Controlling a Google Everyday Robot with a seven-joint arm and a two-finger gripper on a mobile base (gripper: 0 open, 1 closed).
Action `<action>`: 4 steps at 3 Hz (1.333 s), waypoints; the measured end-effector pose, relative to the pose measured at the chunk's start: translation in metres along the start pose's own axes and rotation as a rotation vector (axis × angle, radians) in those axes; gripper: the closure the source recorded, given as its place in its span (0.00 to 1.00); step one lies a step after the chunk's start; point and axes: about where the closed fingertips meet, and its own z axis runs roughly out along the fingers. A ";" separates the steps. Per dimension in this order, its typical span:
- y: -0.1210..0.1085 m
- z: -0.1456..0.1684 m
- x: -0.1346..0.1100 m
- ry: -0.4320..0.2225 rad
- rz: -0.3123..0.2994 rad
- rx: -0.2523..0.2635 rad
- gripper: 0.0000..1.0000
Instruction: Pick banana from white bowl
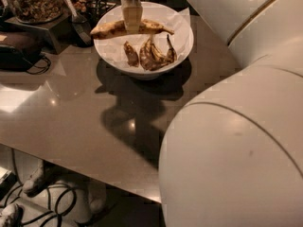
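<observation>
Tool [132,26] clamped on the middle of the banana [108,30], which lies level across the far half of the white bowl [142,73]. Dark banana peels [152,56] fill the bowl's near half. Under the bowl, the counter [85,112]; left of the bowl, a nut jar [33,1].

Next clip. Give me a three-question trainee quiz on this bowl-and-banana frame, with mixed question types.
1. True or false: the gripper hangs beside the white bowl, not over it.
2. Which part of the banana does the gripper cross? A) left tip B) middle C) right tip
3. Short answer: what lines the white bowl?
Key: 1 false, it is over the bowl. 2 B. 3 crumpled white paper.
</observation>
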 end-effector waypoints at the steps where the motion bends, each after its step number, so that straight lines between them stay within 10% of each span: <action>1: -0.002 0.001 -0.001 -0.005 0.001 0.008 1.00; 4: 0.061 -0.025 -0.032 -0.020 0.166 -0.013 1.00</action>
